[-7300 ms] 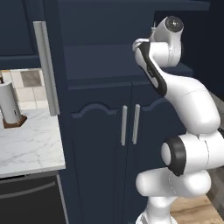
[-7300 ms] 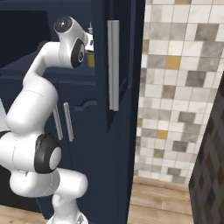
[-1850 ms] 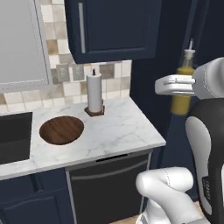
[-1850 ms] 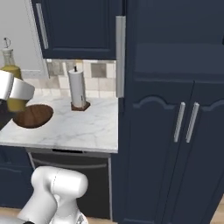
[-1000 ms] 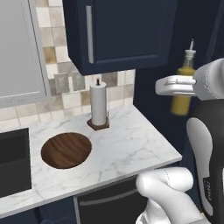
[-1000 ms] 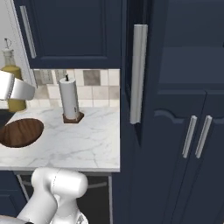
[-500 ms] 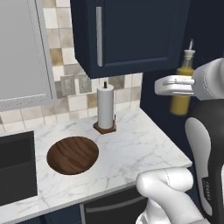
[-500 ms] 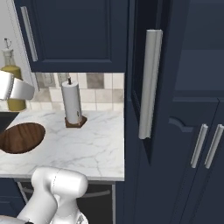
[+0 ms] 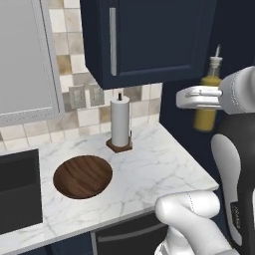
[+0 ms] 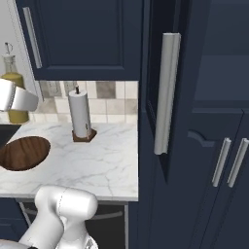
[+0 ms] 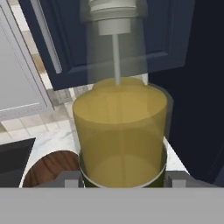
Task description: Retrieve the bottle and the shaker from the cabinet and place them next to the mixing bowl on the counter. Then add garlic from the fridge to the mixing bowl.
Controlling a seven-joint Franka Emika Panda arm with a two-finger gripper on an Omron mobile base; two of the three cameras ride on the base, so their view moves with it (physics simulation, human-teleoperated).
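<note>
Base has driven along the counter (image 9: 164,169) and now stands still: against the earlier frames the whole view has slid, the bowl (image 9: 82,176) and towel roll (image 9: 119,122) now sit further right in the left base view, and the tall cabinet edge crowds the right base view. That is camera motion, not the objects moving.

Gripper (image 9: 201,97) is part closed on the bottle (image 9: 208,94), jaws clamped on its body. Bottle is upright, spout up, carried in the air off the counter's right end, well apart from the bowl. Hand view confirms it: yellow bottle body (image 11: 120,131) sits between the finger tips, with the bowl (image 11: 50,168) low left beyond it. In the right base view the bottle (image 10: 14,97) shows at the far left, above the counter (image 10: 97,160).

Progress, as I read it:
- bottle is out of the cabinet and in hand, not yet set down
- shaker: not placed by the bowl, so that fetch is probably still to do
- garlic: bowl looks empty, fridge step still open

So roughly the first third. Next call is likely swinging the bottle over the marble and setting it just beside the bowl. Watch the roll at the back: tall, easy to clip. The bottle is slim, so it needs a level release or it tips.
</note>
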